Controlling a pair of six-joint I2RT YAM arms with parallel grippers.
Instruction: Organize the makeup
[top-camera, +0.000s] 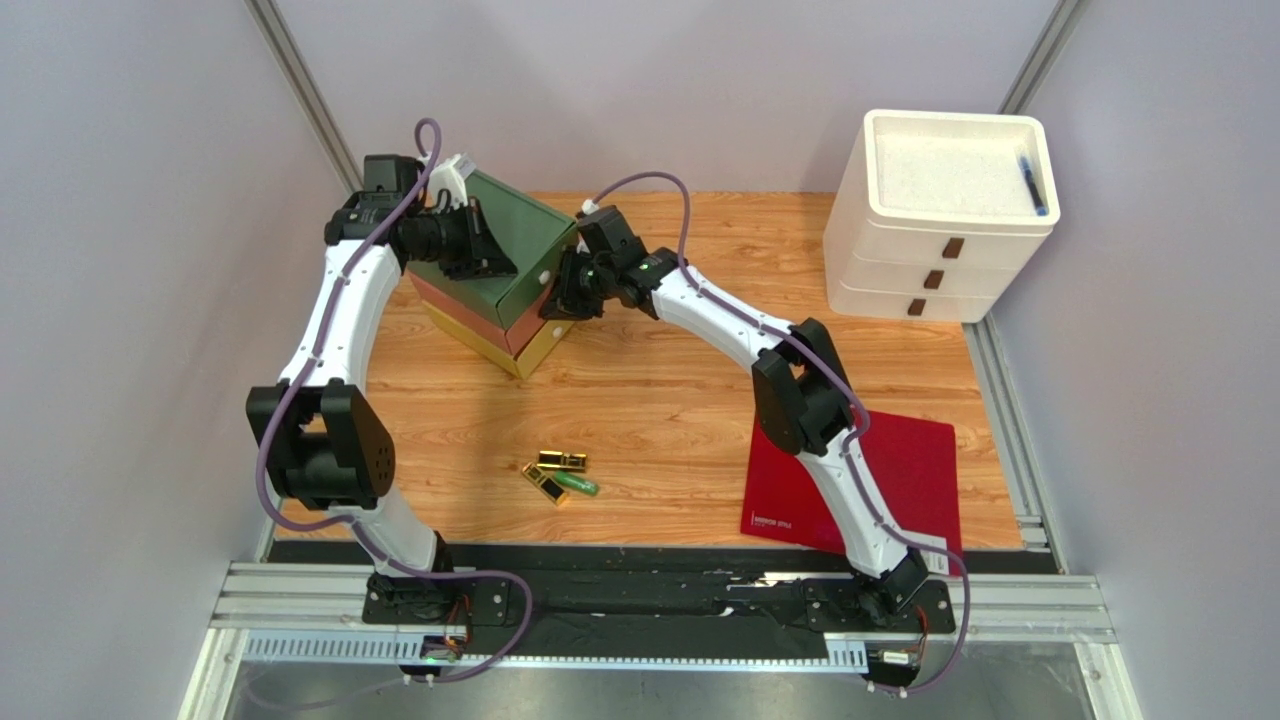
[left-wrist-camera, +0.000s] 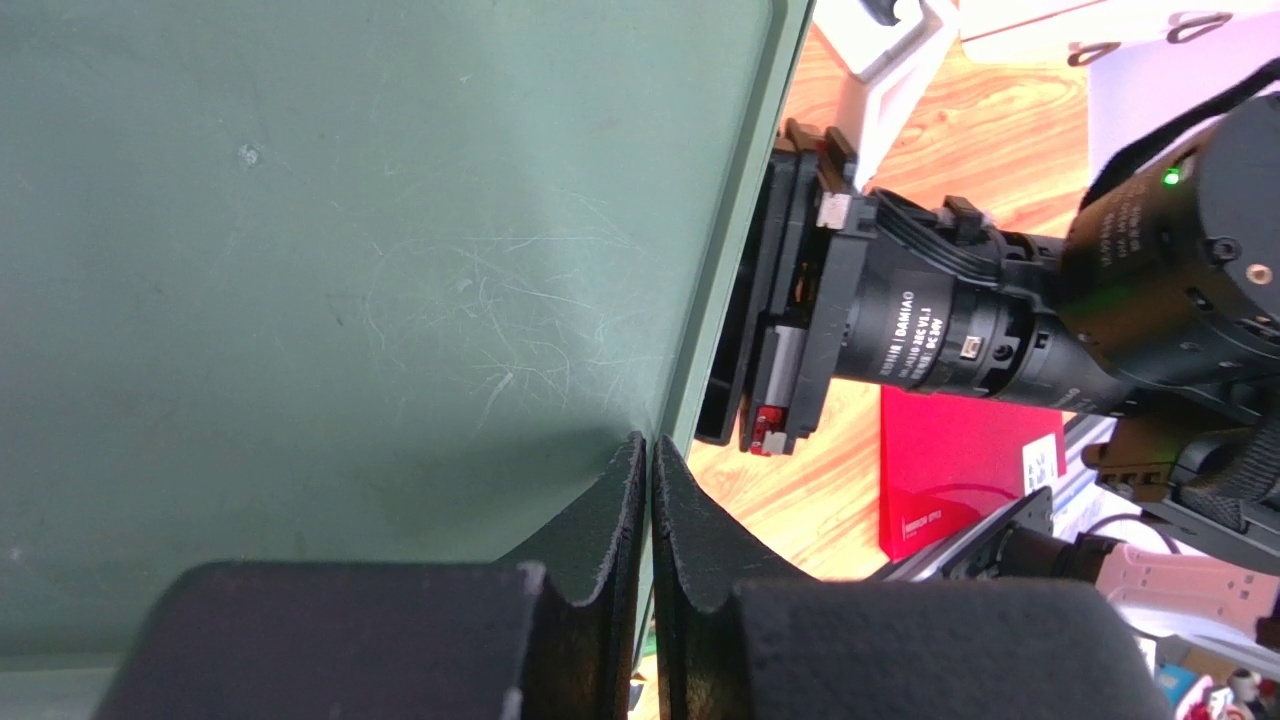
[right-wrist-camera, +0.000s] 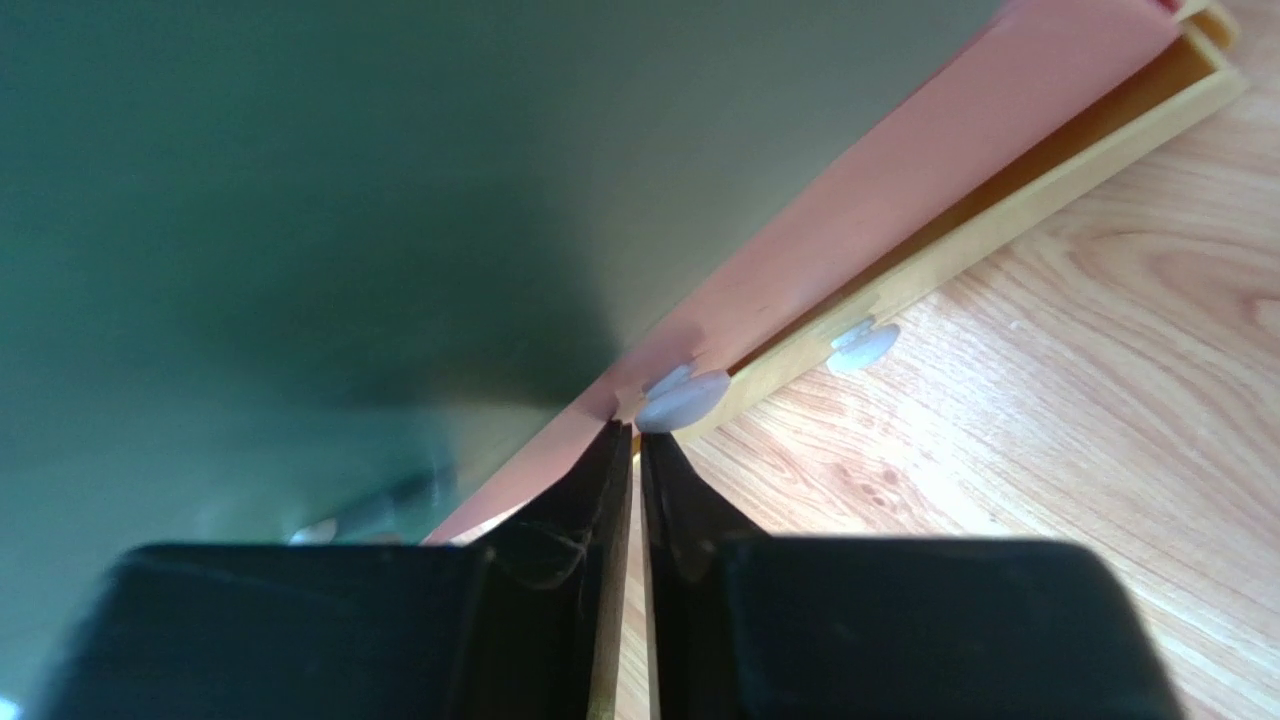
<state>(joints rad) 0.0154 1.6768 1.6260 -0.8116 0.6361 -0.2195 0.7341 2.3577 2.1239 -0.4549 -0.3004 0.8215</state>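
Wooden tabletop (top-camera: 676, 390) is bearing unsorted gold rectangular lipstick tubes (top-camera: 559, 462) near the green-topped plastic drawer stack (top-camera: 519, 248); left gripper (left-wrist-camera: 649, 450) is shut at its top, right gripper (right-wrist-camera: 628, 435) is at its middle drawer's knob.

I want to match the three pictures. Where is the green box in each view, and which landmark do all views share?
Top external: the green box sits upper left of centre, tilted.
Left wrist: its scratched green surface fills the left side of the picture.
Right wrist: it fills the upper left, blurred.
Shared landmark: the wooden table shows in all three.
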